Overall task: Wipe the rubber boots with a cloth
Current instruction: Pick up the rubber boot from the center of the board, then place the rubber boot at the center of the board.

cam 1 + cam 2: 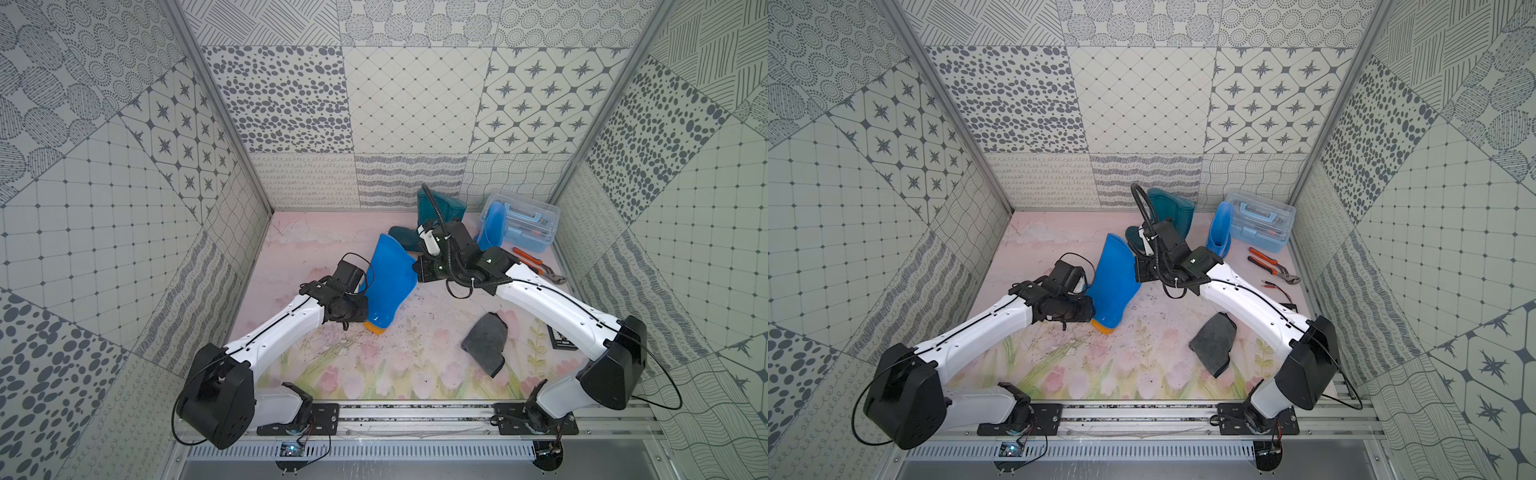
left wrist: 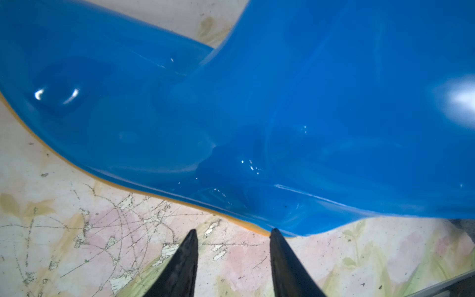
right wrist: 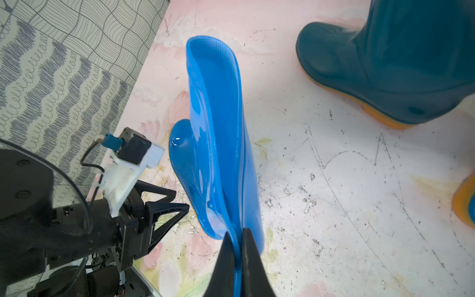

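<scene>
A bright blue rubber boot (image 1: 388, 282) (image 1: 1113, 286) leans in the middle of the floor mat, its orange sole toward the front. In the right wrist view my right gripper (image 3: 237, 234) is shut on the rim of its shaft (image 3: 218, 128). My left gripper (image 2: 234, 231) stands open low beside the heel; one fingertip (image 2: 275, 232) touches the sole edge and nothing is between the jaws. A dark teal boot (image 1: 442, 208) (image 3: 385, 64) and a second blue boot (image 1: 492, 226) stand at the back. The grey cloth (image 1: 486, 340) (image 1: 1214, 340) lies crumpled on the mat, held by neither gripper.
A clear blue toolbox (image 1: 523, 224) sits in the back right corner. Orange-handled pliers (image 1: 536, 266) and loose wires (image 1: 1279, 291) lie along the right wall. A dark card (image 1: 559, 338) shows under the right arm. Patterned walls close three sides.
</scene>
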{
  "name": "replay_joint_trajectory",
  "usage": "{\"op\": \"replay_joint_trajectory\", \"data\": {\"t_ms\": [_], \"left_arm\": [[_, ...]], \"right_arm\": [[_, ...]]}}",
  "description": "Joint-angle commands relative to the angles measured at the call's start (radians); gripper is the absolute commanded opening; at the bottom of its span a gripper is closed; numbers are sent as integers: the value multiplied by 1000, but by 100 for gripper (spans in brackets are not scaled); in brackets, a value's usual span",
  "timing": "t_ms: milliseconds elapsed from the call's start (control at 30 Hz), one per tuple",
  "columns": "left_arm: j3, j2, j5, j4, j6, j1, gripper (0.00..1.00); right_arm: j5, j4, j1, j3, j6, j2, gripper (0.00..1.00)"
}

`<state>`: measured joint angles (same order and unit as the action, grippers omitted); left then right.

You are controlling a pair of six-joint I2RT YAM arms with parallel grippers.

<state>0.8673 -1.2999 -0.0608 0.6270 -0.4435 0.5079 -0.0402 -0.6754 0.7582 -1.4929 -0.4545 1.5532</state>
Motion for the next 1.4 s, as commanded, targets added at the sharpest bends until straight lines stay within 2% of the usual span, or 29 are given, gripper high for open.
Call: {"op": "replay_joint_trajectory", "data": {"t_ms": [0,167,333,533,700,900,1100,1200,1367], "left_arm": [[-2,-17,14,-65,-18,-9,44],[23,-75,-4,-124,-33,-11,43],[60,-146,-18,-170,-49,-11,43],[83,-218,-40,-235,-67,-11,43],[72,-259,-59,-270,-80,-11,43],[56,-290,-68,-298,-93,-12,43],[50,-295,-63,-296,-91,-11,43],[47,-292,-55,-293,-92,-10,43],[38,-280,-47,-286,-92,-11,43]], "right_arm": [[26,29,-2,-112,78,13,0],[25,0,-2,-221,130,52,0],[38,-6,-9,-266,153,73,0],[35,15,-48,-222,178,52,0],[-21,32,-59,-163,232,27,0],[-109,88,-57,-75,226,17,0],[-146,120,-49,-40,220,8,0],[-160,124,-44,-35,214,3,2],[-165,122,-27,-35,218,-2,12]]}}
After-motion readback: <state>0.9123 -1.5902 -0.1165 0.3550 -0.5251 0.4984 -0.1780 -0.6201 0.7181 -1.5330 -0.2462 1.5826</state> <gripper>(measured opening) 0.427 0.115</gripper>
